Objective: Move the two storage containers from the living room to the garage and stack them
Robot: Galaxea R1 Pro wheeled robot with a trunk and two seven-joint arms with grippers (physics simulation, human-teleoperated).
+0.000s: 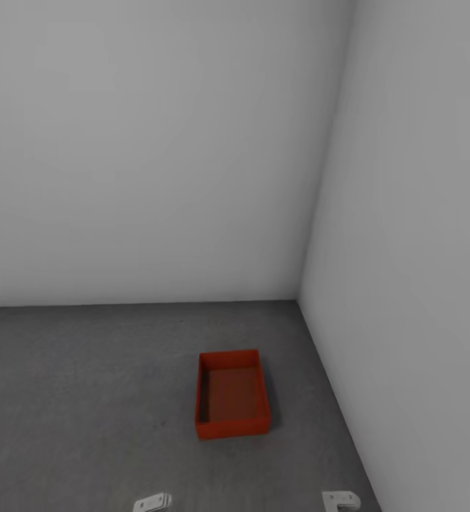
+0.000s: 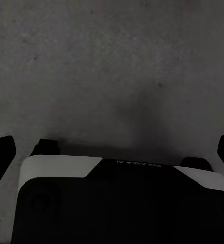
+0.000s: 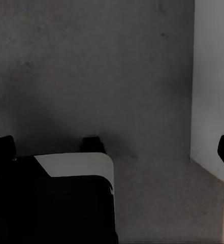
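Item: one red storage container (image 1: 232,403), open-topped and empty, standing upright on the grey concrete floor (image 1: 85,398) of the garage, near the corner where two pale walls (image 1: 156,142) meet. It lies ahead of both end effectors, between their lines and well apart from each. Left end effector (image 2: 112,145): dark fingertips at opposite edges of the left wrist view, spread wide, nothing between them but floor. Right end effector (image 3: 112,145): likewise spread wide and empty, hanging over floor with a wall base close on one side. Step in hand, by judgement: first container set down; second still to be fetched and stacked. The next move likely calls for turning the base away and travelling back to the living room. Hard to make out: the second container's whereabouts; in the head view only small white arm parts at the lower edge, cut off.
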